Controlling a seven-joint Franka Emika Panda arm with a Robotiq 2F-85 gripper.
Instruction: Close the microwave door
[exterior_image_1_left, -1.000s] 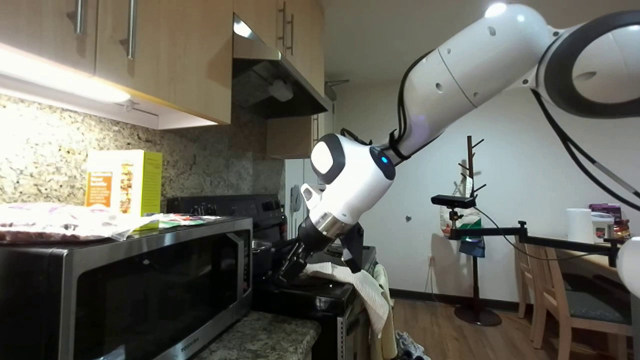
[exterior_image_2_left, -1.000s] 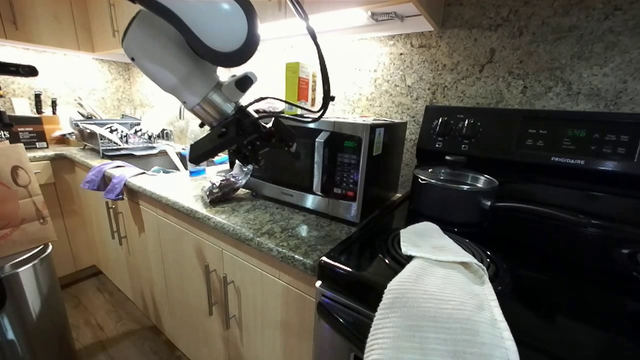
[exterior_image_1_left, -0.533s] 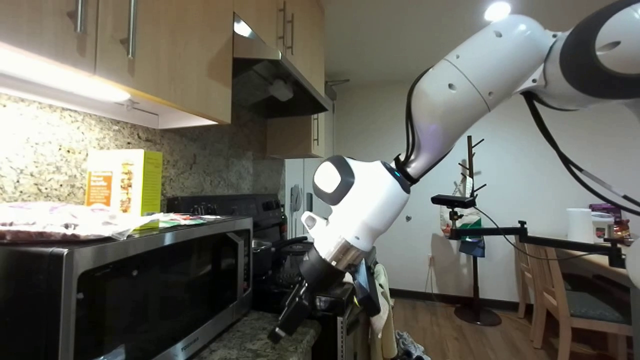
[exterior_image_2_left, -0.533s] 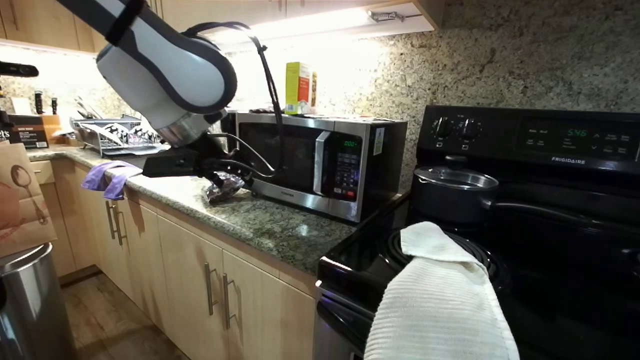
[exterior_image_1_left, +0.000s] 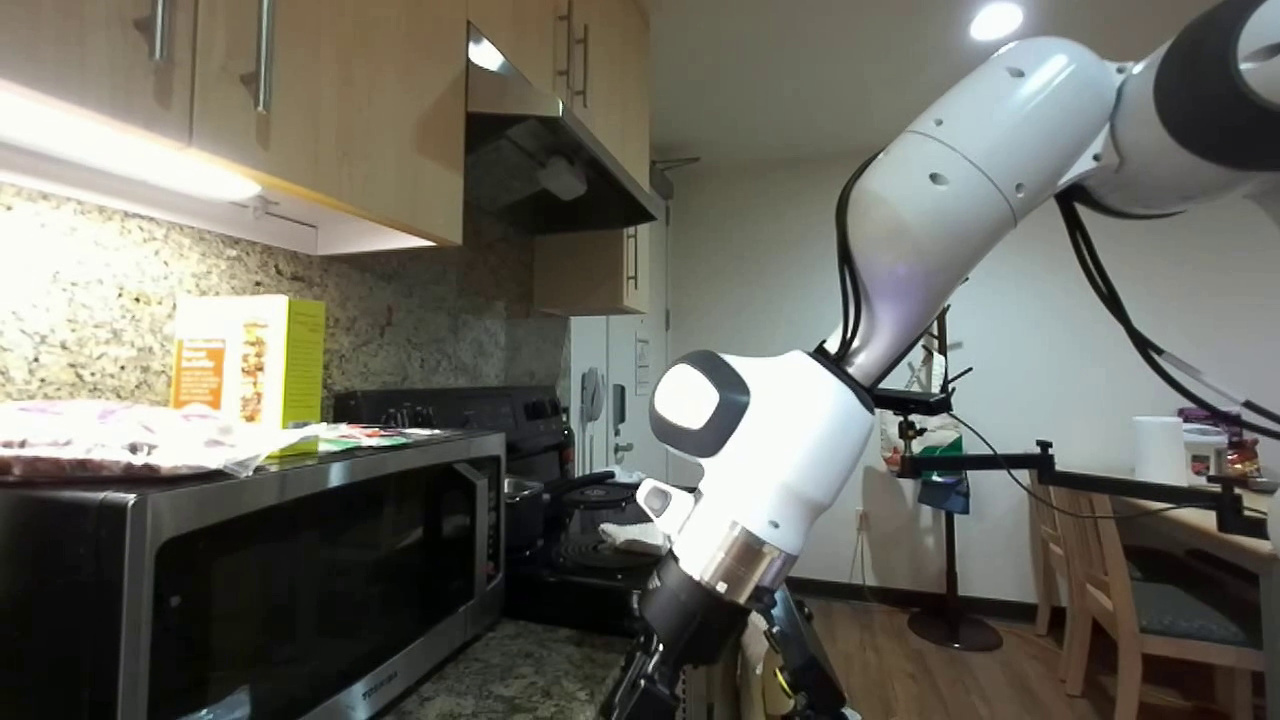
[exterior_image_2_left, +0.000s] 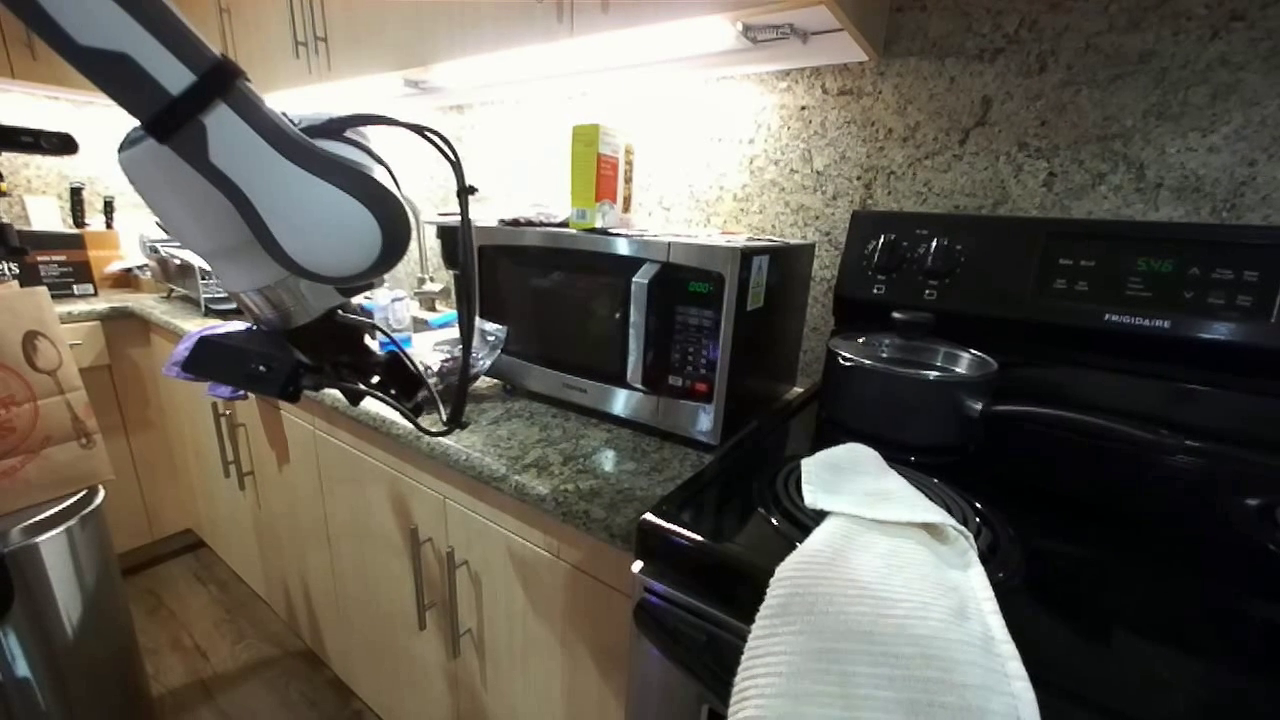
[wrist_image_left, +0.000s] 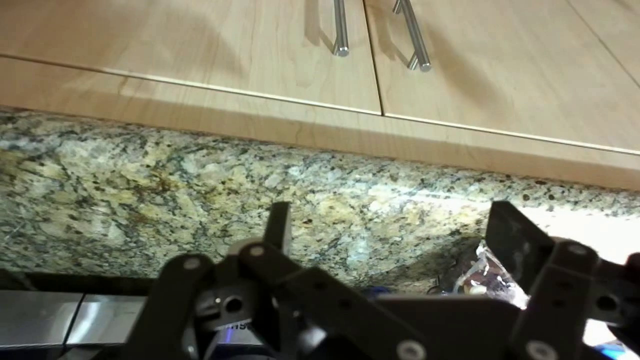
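Note:
The microwave door (exterior_image_1_left: 320, 570) has a dark glass window in a silver frame. It also shows in an exterior view (exterior_image_2_left: 565, 310) with its upright steel handle (exterior_image_2_left: 642, 325). The door sits flush with the control panel, shut against the body. In the wrist view only the lower steel strip of the door (wrist_image_left: 112, 315) shows at the bottom left, partly behind the fingers. My gripper (wrist_image_left: 390, 215) is open, with nothing between its fingers. It hangs over the counter's front edge, in front of and apart from the microwave. Its tips are cut off in an exterior view (exterior_image_1_left: 650, 690).
A shiny plastic bag (exterior_image_2_left: 482, 345) lies on the granite counter (exterior_image_2_left: 560, 455) in front of the microwave; it also shows by a fingertip in the wrist view (wrist_image_left: 487, 280). A yellow-green box (exterior_image_2_left: 596, 178) stands on the microwave. A lidded pot (exterior_image_2_left: 905, 390) and towel (exterior_image_2_left: 890, 600) are on the stove.
My arm has moved down and away from the microwave, out over the counter's front edge. The microwave door has not visibly moved.

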